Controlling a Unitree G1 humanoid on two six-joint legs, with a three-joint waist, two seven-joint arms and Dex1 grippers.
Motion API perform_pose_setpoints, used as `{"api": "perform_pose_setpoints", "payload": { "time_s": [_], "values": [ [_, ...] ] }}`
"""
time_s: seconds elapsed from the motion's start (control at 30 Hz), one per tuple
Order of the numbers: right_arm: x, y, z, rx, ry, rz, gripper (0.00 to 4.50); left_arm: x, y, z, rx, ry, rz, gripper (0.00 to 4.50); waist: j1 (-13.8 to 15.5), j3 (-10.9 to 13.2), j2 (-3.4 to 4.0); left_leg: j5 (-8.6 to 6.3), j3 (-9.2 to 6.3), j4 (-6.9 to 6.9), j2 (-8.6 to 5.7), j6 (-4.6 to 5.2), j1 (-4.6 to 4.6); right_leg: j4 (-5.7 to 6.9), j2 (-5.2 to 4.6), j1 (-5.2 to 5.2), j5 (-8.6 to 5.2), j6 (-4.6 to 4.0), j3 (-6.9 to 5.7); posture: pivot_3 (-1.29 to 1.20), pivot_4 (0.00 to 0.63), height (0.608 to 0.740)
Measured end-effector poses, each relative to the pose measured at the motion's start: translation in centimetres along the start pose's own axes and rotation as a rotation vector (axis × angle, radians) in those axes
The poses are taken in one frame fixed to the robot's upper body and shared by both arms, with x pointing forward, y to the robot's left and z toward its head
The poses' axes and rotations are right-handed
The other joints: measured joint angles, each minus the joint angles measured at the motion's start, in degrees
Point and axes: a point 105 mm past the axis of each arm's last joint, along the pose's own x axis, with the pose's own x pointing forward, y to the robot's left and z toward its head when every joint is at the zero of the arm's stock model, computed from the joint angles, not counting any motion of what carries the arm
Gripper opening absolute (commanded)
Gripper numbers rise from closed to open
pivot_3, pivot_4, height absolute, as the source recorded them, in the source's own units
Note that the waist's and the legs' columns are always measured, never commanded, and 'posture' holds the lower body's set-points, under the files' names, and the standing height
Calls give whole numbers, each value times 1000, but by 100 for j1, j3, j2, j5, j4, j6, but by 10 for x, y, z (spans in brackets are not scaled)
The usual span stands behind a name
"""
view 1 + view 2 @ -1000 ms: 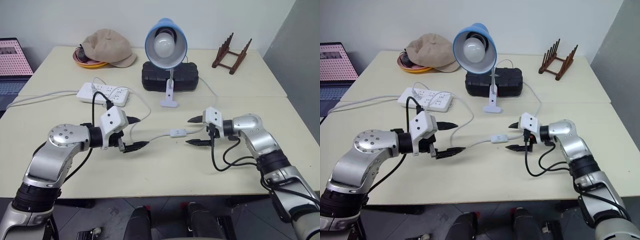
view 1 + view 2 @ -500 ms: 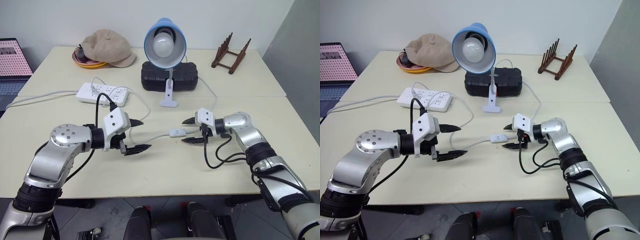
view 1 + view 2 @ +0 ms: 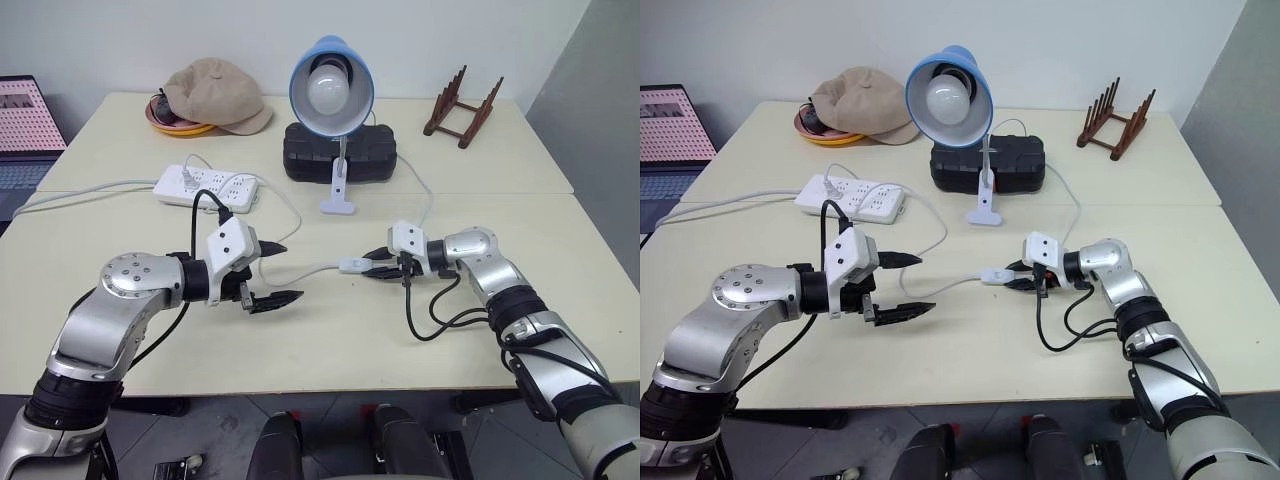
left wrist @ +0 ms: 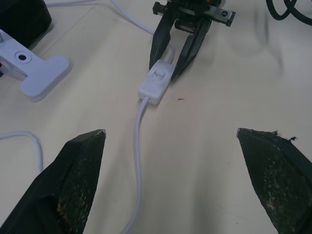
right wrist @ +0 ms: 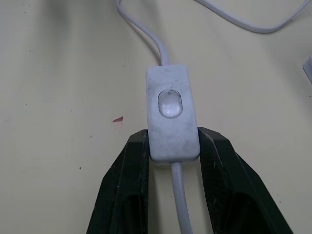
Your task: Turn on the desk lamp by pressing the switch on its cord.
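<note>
- The right gripper (image 3: 374,270) lay low over the table (image 3: 330,340), pointing toward the robot's left, its two black fingers (image 5: 129,185) closed against the two long sides of the switch (image 3: 351,265), gripping its near end.
- The switch was a small white oblong with an oval button on top; it lay flat on the table in front of the lamp, between the two grippers.
- The cord (image 3: 310,268) ran out of both ends of the switch: one end passed back between the right gripper's fingers, the other curved across the table toward the left gripper.
- The left gripper (image 3: 277,272) hovered above the table to the left of the switch, well apart from it, its fingers spread wide and holding nothing.
- The lamp (image 3: 332,90) stood behind the switch, its blue shade and white bulb facing the robot, the bulb unlit; its white clip base (image 3: 338,205) rested on the table just in front of a black case (image 3: 338,152).
- A white power strip (image 3: 205,187) lay to the left of the lamp.
- At the back of the table were a tan cap (image 3: 215,95) on the left and a brown wooden rack (image 3: 461,106) on the right.
</note>
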Motion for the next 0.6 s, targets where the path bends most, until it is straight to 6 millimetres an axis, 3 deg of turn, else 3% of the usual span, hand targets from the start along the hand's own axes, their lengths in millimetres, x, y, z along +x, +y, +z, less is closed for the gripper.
{"api": "perform_pose_setpoints", "payload": {
  "time_s": [0.17,0.27,0.37,0.6],
  "values": [
    [-5,-16,20,-15,-75,-114,1066,-2,-12,21,-423,-229,-44,4500,-1,1,1,0,-10,5,0,0,-1,4,1,2,1,3,-5,0,150,740],
    [-11,-22,46,-66,-172,-224,1066,5,-30,11,-688,-308,-67,4500,5,0,2,0,-16,5,1,0,1,6,-2,6,6,-7,-10,0,150,740],
    [-9,-17,53,-67,-201,-240,1066,12,-31,8,-793,-344,-46,4500,24,0,1,0,-21,8,0,-1,2,12,-1,7,8,-10,-13,0,150,740],
    [-9,6,74,-31,-292,-252,1066,32,-10,4,-1003,-500,79,4500,84,-2,3,1,-18,41,-5,-1,5,12,-1,22,11,7,-7,0,150,740]
  ]
}}
